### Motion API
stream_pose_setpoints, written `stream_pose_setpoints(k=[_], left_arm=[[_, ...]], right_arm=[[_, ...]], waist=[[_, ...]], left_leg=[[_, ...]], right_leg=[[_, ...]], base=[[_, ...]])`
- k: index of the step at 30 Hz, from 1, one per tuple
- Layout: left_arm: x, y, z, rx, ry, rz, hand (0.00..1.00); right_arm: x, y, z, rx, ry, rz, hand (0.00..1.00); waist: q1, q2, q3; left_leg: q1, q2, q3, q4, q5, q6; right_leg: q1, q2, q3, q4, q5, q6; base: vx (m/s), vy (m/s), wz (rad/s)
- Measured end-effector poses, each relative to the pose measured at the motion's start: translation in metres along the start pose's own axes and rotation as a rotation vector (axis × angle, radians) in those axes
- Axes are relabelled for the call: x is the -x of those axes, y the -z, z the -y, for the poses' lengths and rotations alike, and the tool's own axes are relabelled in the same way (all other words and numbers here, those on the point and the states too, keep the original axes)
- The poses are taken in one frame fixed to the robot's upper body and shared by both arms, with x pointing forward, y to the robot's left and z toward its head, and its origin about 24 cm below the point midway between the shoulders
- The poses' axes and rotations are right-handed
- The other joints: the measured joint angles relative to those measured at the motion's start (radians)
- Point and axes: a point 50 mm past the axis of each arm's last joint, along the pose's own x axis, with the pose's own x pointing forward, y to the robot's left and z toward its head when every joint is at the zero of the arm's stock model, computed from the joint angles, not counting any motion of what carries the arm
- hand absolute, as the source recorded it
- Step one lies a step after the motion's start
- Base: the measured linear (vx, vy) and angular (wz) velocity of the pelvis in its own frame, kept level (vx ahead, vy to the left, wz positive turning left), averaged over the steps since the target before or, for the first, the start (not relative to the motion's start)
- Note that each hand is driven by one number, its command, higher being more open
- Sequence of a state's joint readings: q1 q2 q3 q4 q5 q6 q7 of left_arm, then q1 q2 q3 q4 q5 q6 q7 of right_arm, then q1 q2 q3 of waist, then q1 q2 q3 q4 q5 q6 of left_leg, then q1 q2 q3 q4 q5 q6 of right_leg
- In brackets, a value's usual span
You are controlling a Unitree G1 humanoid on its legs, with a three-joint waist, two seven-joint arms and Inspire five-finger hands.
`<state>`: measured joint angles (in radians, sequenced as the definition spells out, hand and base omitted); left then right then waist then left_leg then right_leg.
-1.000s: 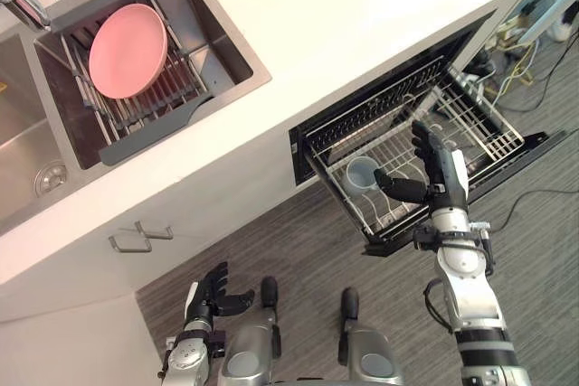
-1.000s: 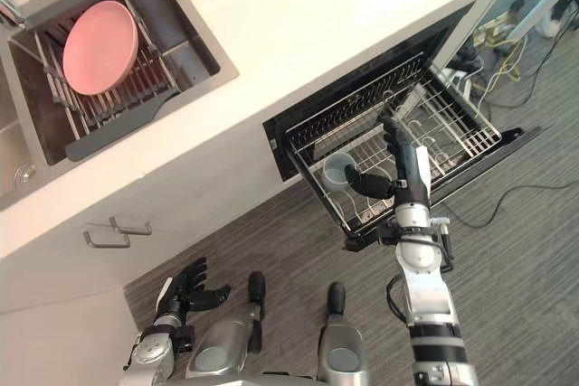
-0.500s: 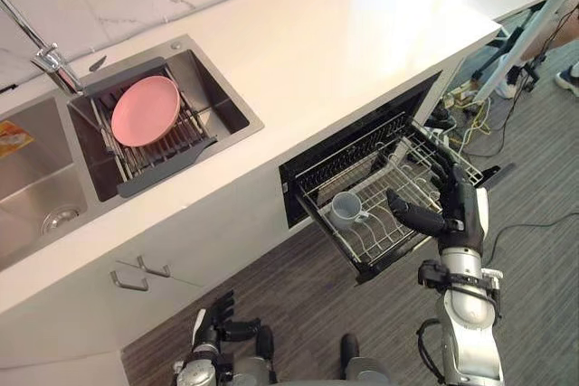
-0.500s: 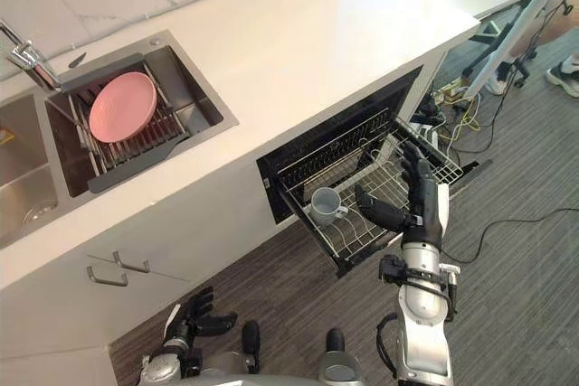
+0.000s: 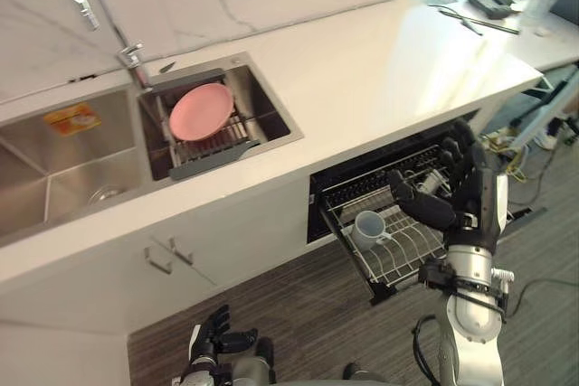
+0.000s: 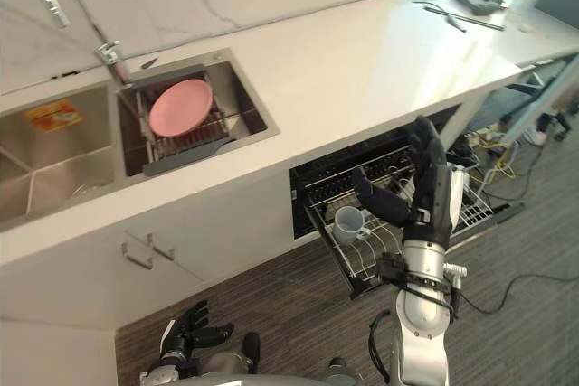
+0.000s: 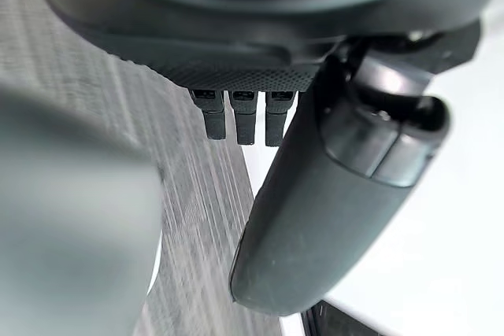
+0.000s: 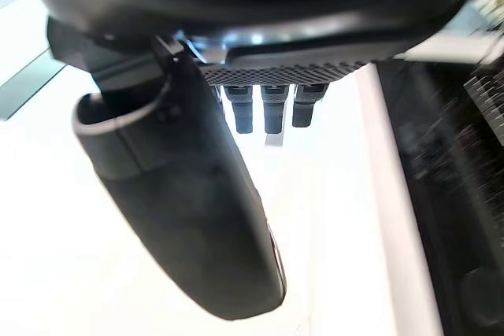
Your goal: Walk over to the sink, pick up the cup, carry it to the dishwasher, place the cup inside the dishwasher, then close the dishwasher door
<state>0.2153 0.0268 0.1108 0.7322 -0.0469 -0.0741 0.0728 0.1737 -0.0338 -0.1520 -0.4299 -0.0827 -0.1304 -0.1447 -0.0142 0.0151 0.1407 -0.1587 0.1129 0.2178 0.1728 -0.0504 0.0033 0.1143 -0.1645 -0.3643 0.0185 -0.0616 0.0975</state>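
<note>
One step remains, as we read it: the cup [image 5: 366,228] already stands in the pulled-out dishwasher rack [image 5: 404,262], so only the closing is left. Do we agree?

We do. Our right hand [image 5: 466,192] is raised over the rack, fingers straight and thumb out, gripping nothing. The cup sits just off the thumb's tip and apart from it. Its mouth is up and its handle is turned toward the hand.

What does the next move call for?

We judge the rack has to slide back in first, since it juts out past the counter edge. Then the hand must go lower, to the dropped dishwasher door [image 6: 508,210] under the rack, and swing it up. A careless push could catch fingers in the wires or tip the cup.

And our left hand [image 6: 185,336]?

It is idle, down near the grey plank floor [image 5: 308,305], fingers loosely spread and nothing in them.

What about the surface and the room?

Beyond the right hand's fingertips runs a white countertop [image 5: 380,61], bare until some dark items [image 5: 493,2] at its far end. Well off on the thumb side is the steel sink [image 5: 54,192] with its faucet [image 5: 134,53]. A pink plate [image 5: 201,111] lies in a grey drainer [image 5: 213,146] set across the nearer basin.
</note>
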Motion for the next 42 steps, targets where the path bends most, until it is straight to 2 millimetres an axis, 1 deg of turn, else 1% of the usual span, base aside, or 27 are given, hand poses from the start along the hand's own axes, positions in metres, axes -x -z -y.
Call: stream_pose_setpoints(k=[1, 2, 3, 4, 5, 7, 9, 10, 11, 12, 13, 14, 15, 17, 18, 19, 20, 21, 22, 23, 25, 27, 28, 29, 31, 38, 42], left_arm=[[0.0, 0.002, 0.0, 0.004, -0.003, -0.009, 0.9], [0.0, 0.004, 0.0, 0.013, -0.007, -0.019, 0.9], [0.001, 0.004, 0.0, 0.015, -0.01, -0.019, 0.9], [0.0, 0.003, -0.001, 0.014, -0.015, -0.015, 0.9], [-0.001, 0.002, -0.001, 0.012, -0.014, -0.011, 0.9], [-0.001, 0.001, -0.001, 0.011, -0.014, -0.01, 0.9], [-0.001, 0.001, -0.002, 0.01, -0.016, -0.008, 0.9], [-0.001, 0.001, -0.003, 0.006, -0.018, -0.01, 0.9], [-0.001, 0.002, -0.003, 0.004, -0.017, -0.013, 0.9], [-0.001, 0.003, -0.005, -0.004, -0.019, -0.018, 0.9], [-0.001, 0.002, -0.005, -0.013, -0.016, -0.015, 0.9], [-0.002, 0.001, -0.005, -0.018, -0.014, -0.012, 0.9], [-0.002, 0.0, -0.008, -0.053, -0.006, -0.007, 0.9], [-0.002, 0.001, -0.008, -0.063, -0.001, -0.01, 0.9], [-0.002, 0.001, -0.007, -0.066, 0.003, -0.011, 0.9], [-0.002, 0.001, -0.005, -0.078, 0.015, -0.013, 0.9], [-0.002, 0.001, -0.008, -0.097, 0.022, -0.01, 0.9], [-0.003, 0.0, -0.007, -0.104, 0.031, -0.012, 0.9], [-0.003, 0.005, -0.002, -0.108, 0.046, -0.035, 0.9], [-0.001, 0.008, 0.002, -0.1, 0.056, -0.039, 0.9], [-0.001, 0.009, 0.007, -0.102, 0.068, -0.043, 0.9], [-0.001, 0.008, 0.007, -0.102, 0.072, -0.037, 0.9], [-0.001, 0.005, 0.005, -0.099, 0.07, -0.03, 0.9], [-0.002, 0.004, 0.005, -0.096, 0.072, -0.026, 0.9], [-0.002, 0.004, 0.005, -0.097, 0.075, -0.025, 0.9], [-0.002, 0.005, 0.008, -0.093, 0.08, -0.029, 0.9], [-0.002, 0.006, 0.007, -0.097, 0.079, -0.034, 0.9]], right_arm=[[-0.008, -0.005, 0.001, 0.02, -0.009, 0.043, 0.9], [-0.014, -0.009, 0.001, 0.045, -0.021, 0.075, 0.9], [-0.017, -0.01, 0.002, 0.061, -0.028, 0.086, 0.9], [-0.021, -0.012, -0.001, 0.08, -0.044, 0.102, 0.9], [-0.024, -0.012, -0.004, 0.085, -0.053, 0.114, 0.9], [-0.027, -0.009, -0.005, 0.107, -0.06, 0.106, 0.9], [-0.027, -0.002, -0.004, 0.121, -0.063, 0.076, 0.9], [-0.027, 0.003, -0.003, 0.137, -0.069, 0.056, 0.9], [-0.027, 0.006, -0.003, 0.144, -0.073, 0.046, 0.9], [-0.027, 0.012, -0.002, 0.17, -0.09, 0.016, 0.9], [-0.027, 0.016, -0.001, 0.181, -0.097, -0.002, 0.9], [-0.027, 0.019, -0.001, 0.189, -0.103, -0.013, 0.9], [-0.025, 0.023, -0.002, 0.208, -0.13, -0.03, 0.9], [-0.026, 0.022, -0.001, 0.218, -0.142, -0.025, 0.9], [-0.027, 0.022, 0.0, 0.228, -0.148, -0.02, 0.9], [-0.029, 0.021, 0.004, 0.254, -0.165, -0.011, 0.9], [-0.031, 0.019, 0.007, 0.279, -0.179, 0.0, 0.9], [-0.031, 0.018, 0.009, 0.294, -0.182, 0.003, 0.9], [-0.032, 0.02, 0.014, 0.323, -0.19, -0.008, 0.9], [-0.032, 0.021, 0.017, 0.339, -0.194, -0.011, 0.9], [-0.031, 0.022, 0.022, 0.347, -0.182, -0.022, 0.9], [-0.026, 0.026, 0.029, 0.362, -0.17, -0.052, 0.9], [-0.025, 0.027, 0.029, 0.363, -0.173, -0.057, 0.9], [-0.025, 0.026, 0.029, 0.362, -0.175, -0.051, 0.9], [-0.025, 0.025, 0.029, 0.361, -0.179, -0.05, 0.9], [-0.024, 0.028, 0.029, 0.37, -0.202, -0.066, 0.9], [-0.023, 0.042, 0.028, 0.416, -0.29, -0.121, 0.9]], waist=[[0.001, 0.006, -0.002], [0.0, 0.015, -0.006], [0.001, 0.017, -0.007], [0.013, 0.013, -0.008], [0.024, 0.01, -0.006], [0.024, 0.006, -0.004], [0.023, -0.01, 0.006], [0.015, -0.013, 0.007], [0.011, -0.012, 0.007], [-0.002, -0.014, 0.008], [-0.007, -0.013, 0.009], [-0.009, -0.019, 0.013], [-0.024, -0.037, 0.018], [-0.028, -0.037, 0.019], [-0.029, -0.037, 0.018], [-0.035, -0.04, 0.016], [-0.036, -0.054, 0.009], [-0.045, -0.053, 0.01], [-0.042, -0.023, -0.003], [-0.031, -0.003, -0.013], [-0.032, 0.021, -0.014], [-0.029, 0.02, -0.008], [-0.028, 0.014, -0.002], [-0.024, 0.015, -0.001], [-0.02, 0.014, 0.0], [-0.015, 0.024, 0.007], [-0.012, 0.024, 0.007]], left_leg=[[-0.019, 0.033, 0.094, 0.03, 0.0, 0.0], [-0.031, 0.053, 0.148, 0.047, 0.013, 0.005], [-0.032, 0.049, 0.151, 0.046, 0.03, 0.005], [-0.032, 0.03, 0.147, 0.041, 0.032, 0.003], [-0.033, 0.01, 0.146, 0.042, 0.031, 0.004], [-0.035, -0.02, 0.137, 0.056, 0.015, 0.017], [-0.036, -0.046, 0.129, 0.09, -0.022, 0.032], [-0.036, -0.061, 0.119, 0.113, -0.048, 0.039], [-0.035, -0.065, 0.111, 0.123, -0.059, 0.041], [-0.028, -0.076, 0.089, 0.143, -0.084, 0.056], [-0.012, -0.078, 0.077, 0.136, -0.094, 0.067], [0.004, -0.08, 0.068, 0.126, -0.097, 0.072], [0.045, -0.086, 0.027, 0.093, -0.097, 0.075], [0.071, -0.086, 0.006, 0.068, -0.084, 0.066], [0.08, -0.086, -0.006, 0.059, -0.08, 0.058], [0.089, -0.088, -0.025, 0.05, -0.072, 0.035], [0.084, -0.098, -0.048, 0.061, -0.077, 0.011], [0.081, -0.106, -0.07, 0.078, -0.085, -0.002], [0.079, -0.091, -0.097, 0.083, -0.093, -0.014], [0.07, -0.074, -0.102, 0.078, -0.099, -0.023], [0.073, -0.055, -0.124, 0.086, -0.107, -0.036], [0.071, -0.036, -0.125, 0.145, -0.115, -0.048], [0.06, -0.024, -0.121, 0.209, -0.125, -0.055], [0.044, -0.01, -0.114, 0.273, -0.139, -0.059], [0.04, -0.005, -0.109, 0.302, -0.141, -0.06], [0.118, -0.028, -0.139, 0.122, -0.133, -0.052], [0.175, -0.043, -0.122, 0.012, -0.111, -0.054]], right_leg=[[0.005, -0.01, -0.035, 0.002, -0.004, 0.012], [0.009, -0.014, -0.064, 0.009, -0.012, 0.027], [0.013, -0.021, -0.077, 0.013, -0.016, 0.032], [0.015, -0.04, -0.084, 0.018, -0.017, 0.035], [0.015, -0.059, -0.089, 0.021, -0.02, 0.04], [0.015, -0.093, -0.106, 0.054, -0.04, 0.048], [0.013, -0.135, -0.12, 0.121, -0.087, 0.033], [0.008, -0.163, -0.128, 0.186, -0.117, 0.004], [0.002, -0.176, -0.128, 0.23, -0.123, -0.008], [-0.05, -0.214, -0.092, 0.39, -0.113, -0.032], [-0.097, -0.227, -0.024, 0.501, -0.096, -0.069], [-0.124, -0.223, 0.03, 0.552, -0.114, -0.075], [-0.168, -0.154, 0.147, 0.576, -0.187, -0.062], [-0.217, -0.091, 0.207, 0.552, -0.212, -0.065], [-0.238, -0.067, 0.224, 0.534, -0.212, -0.065], [-0.275, -0.026, 0.25, 0.482, -0.207, -0.061], [-0.292, -0.003, 0.267, 0.372, -0.152, -0.055], [-0.289, 0.001, 0.277, 0.368, -0.104, -0.023], [-0.271, 0.012, 0.255, 0.346, -0.104, -0.025], [-0.26, 0.03, 0.244, 0.315, -0.101, -0.032], [-0.218, 0.049, 0.209, 0.273, -0.098, -0.036], [-0.16, 0.062, 0.179, 0.235, -0.093, -0.046], [-0.12, 0.072, 0.169, 0.208, -0.092, -0.047], [-0.09, 0.082, 0.168, 0.183, -0.092, -0.048], [-0.058, 0.086, 0.168, 0.151, -0.087, -0.05], [-0.038, 0.094, 0.175, 0.065, -0.051, -0.05], [-0.046, 0.094, 0.204, 0.065, -0.041, -0.044]], base=[[-0.03, 0.073, 1.06], [-0.02, 0.101, 0.85], [0.0, 0.065, 0.58], [0.05, 0.128, 0.29], [0.07, 0.14, 0.2], [0.09, 0.151, 0.27], [0.1, 0.148, 0.31], [0.09, 0.114, 0.26], [0.16, 0.178, 0.4], [0.15, 0.148, 0.38], [0.15, 0.134, 0.41], [0.16, 0.038, 0.56], [0.2, -0.007, 0.54], [0.18, -0.036, 0.45], [0.15, -0.063, 0.5], [0.2, -0.095, 0.66], [0.19, -0.107, 0.8], [0.22, -0.121, 0.73], [0.25, -0.12, 0.48], [0.32, -0.141, 0.27], [0.26, -0.121, 0.35], [0.18, -0.094, 0.43], [0.12, -0.061, 0.14], [0.11, -0.048, 0.05], [0.09, -0.004, -0.03], [0.03, 0.019, 0.02], [-0.02, 0.019, -0.17]])
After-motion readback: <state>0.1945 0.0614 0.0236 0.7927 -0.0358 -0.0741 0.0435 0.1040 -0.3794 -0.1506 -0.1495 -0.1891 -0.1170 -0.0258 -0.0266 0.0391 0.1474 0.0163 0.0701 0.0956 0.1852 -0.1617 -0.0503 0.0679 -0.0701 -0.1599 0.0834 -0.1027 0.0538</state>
